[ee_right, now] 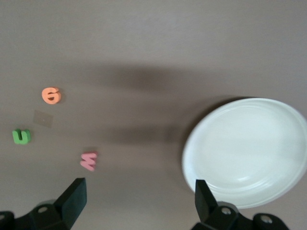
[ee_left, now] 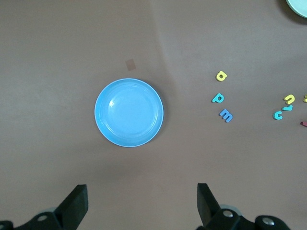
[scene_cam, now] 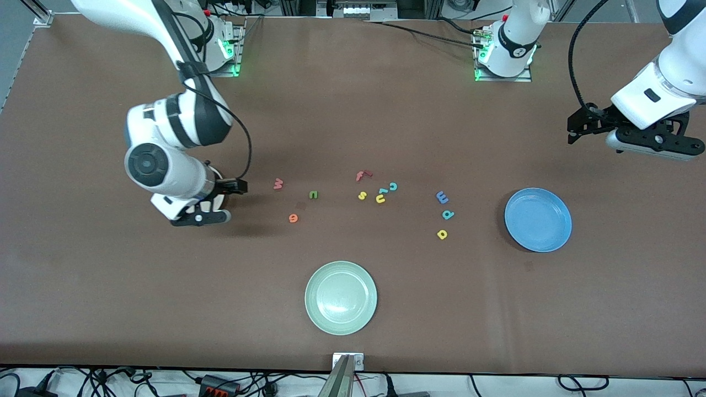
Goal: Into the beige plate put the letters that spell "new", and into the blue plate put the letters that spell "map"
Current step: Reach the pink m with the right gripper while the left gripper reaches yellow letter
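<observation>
The red-pink w point(scene_cam: 278, 183), green n point(scene_cam: 313, 194) and orange e point(scene_cam: 293, 218) lie toward the right arm's end. The blue m point(scene_cam: 442, 197), teal p point(scene_cam: 447, 214) and yellow a point(scene_cam: 442, 234) lie beside the blue plate point(scene_cam: 538, 219). The beige plate point(ee_right: 247, 151) shows only in the right wrist view; the right arm hides it in the front view. My right gripper point(ee_right: 139, 187) hangs open and empty over bare table between the w point(ee_right: 88, 160) and that plate. Open and empty too, my left gripper point(ee_left: 141, 191) is high beside the blue plate point(ee_left: 129, 112).
A pale green plate point(scene_cam: 341, 298) sits near the table's front edge. Mid-table lie a red f point(scene_cam: 362, 175), a yellow s point(scene_cam: 362, 195) and u point(scene_cam: 380, 198), and a teal l point(scene_cam: 383, 191) and c point(scene_cam: 392, 186).
</observation>
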